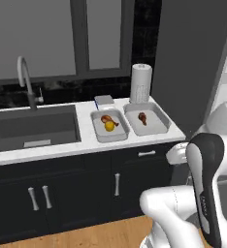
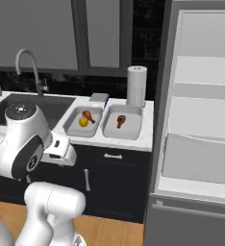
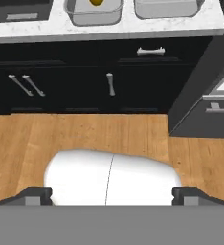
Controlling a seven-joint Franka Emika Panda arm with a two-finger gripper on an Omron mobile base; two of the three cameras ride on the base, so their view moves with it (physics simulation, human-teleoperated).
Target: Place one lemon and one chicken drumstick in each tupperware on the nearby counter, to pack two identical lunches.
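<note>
Sitting side by side on the white tabletop (image 1: pixel 86 140) are two tupperware tubs, well ahead of and below the hand (image 3: pixel 111 194), which is hanging high over the wooden floor (image 3: pixel 109 134) with its fingers spread wide and nothing between them. The tub farther to the hand's left (image 1: pixel 109 126) is carrying one lemon (image 1: pixel 109 126) and one chicken drumstick (image 1: pixel 106 119), the two touching. The other tub (image 1: pixel 147 118), just beside it, is carrying one drumstick (image 1: pixel 142 117). That is making two drumsticks and one lemon counted in the tubs.

Standing just behind the tubs are one white paper-towel roll (image 1: pixel 141 83) and one small flat grey box (image 1: pixel 104 101). One dark sink (image 1: pixel 35 127) with one curved tap (image 1: pixel 25 77) is lying farther left. Below the tabletop, black cabinet doors (image 3: pixel 71 86) are facing the hand.
</note>
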